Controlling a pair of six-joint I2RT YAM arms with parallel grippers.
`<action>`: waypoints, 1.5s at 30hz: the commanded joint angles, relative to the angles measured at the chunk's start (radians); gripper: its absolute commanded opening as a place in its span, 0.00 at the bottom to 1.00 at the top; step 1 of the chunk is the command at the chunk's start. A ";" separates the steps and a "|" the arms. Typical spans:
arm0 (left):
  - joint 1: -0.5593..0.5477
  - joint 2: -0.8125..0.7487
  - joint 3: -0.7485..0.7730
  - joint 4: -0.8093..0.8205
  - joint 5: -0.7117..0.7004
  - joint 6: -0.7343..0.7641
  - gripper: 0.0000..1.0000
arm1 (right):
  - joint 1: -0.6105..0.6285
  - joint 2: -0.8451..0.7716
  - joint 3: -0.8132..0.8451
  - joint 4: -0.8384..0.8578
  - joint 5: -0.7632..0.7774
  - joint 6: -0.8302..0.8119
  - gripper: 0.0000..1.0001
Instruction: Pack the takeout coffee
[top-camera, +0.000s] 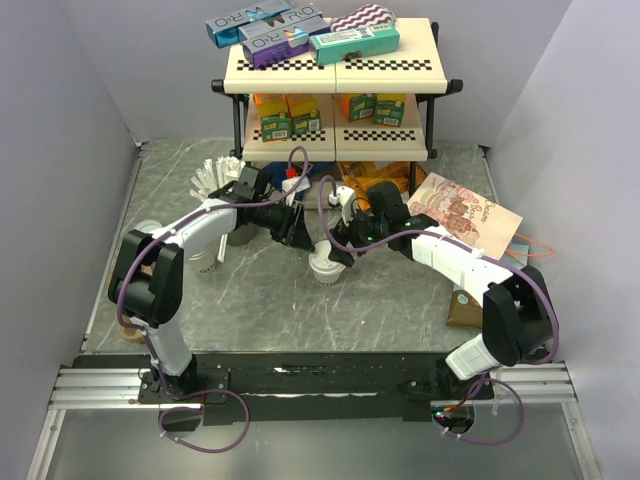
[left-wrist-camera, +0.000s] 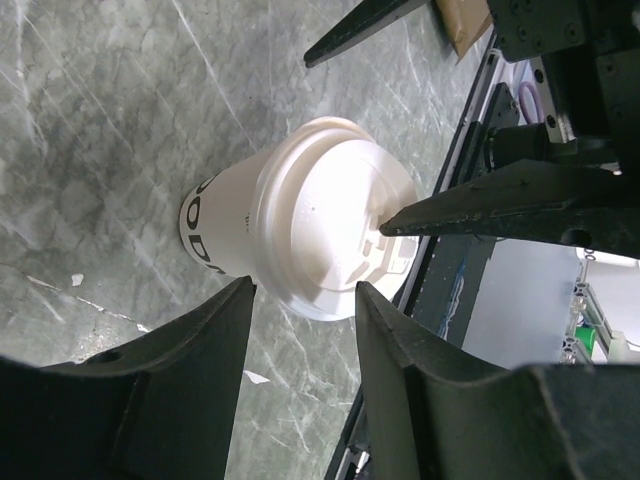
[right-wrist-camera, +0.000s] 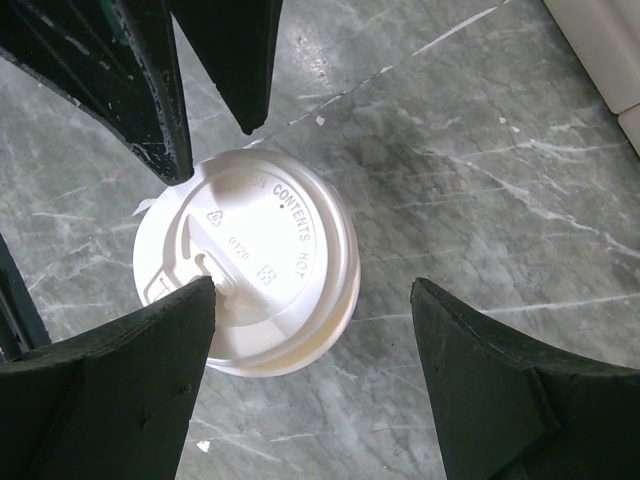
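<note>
Cup (top-camera: 327, 268), centre frame, lid (right-wrist-camera: 245, 260) on. Left gripper (left-wrist-camera: 305, 290): jaws apart, empty, beside lid edge. Right gripper (right-wrist-camera: 312, 290): jaws wide, empty, one finger over lid, table (right-wrist-camera: 480, 180) under the gap.

From above, my left gripper (top-camera: 298, 240) and right gripper (top-camera: 338, 255) cover only the edges of the takeout coffee's lid. In my left wrist view the lid (left-wrist-camera: 330, 215) cuts off the dark print on the cup's side, so I cannot read it. In my right wrist view the lid hides the cup wall, the bottom edge crops my fingers (right-wrist-camera: 120, 380), and I cannot tell whether one touches the lid.
</note>
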 joint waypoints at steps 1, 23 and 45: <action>-0.014 -0.020 -0.007 0.002 -0.024 0.022 0.51 | -0.007 -0.030 0.031 -0.045 0.040 0.004 0.84; -0.043 0.035 0.022 0.010 -0.024 0.010 0.44 | -0.059 -0.022 0.083 -0.065 -0.075 0.144 0.88; -0.058 0.058 0.065 -0.006 -0.018 0.009 0.43 | -0.160 0.030 0.034 -0.149 -0.405 0.326 0.88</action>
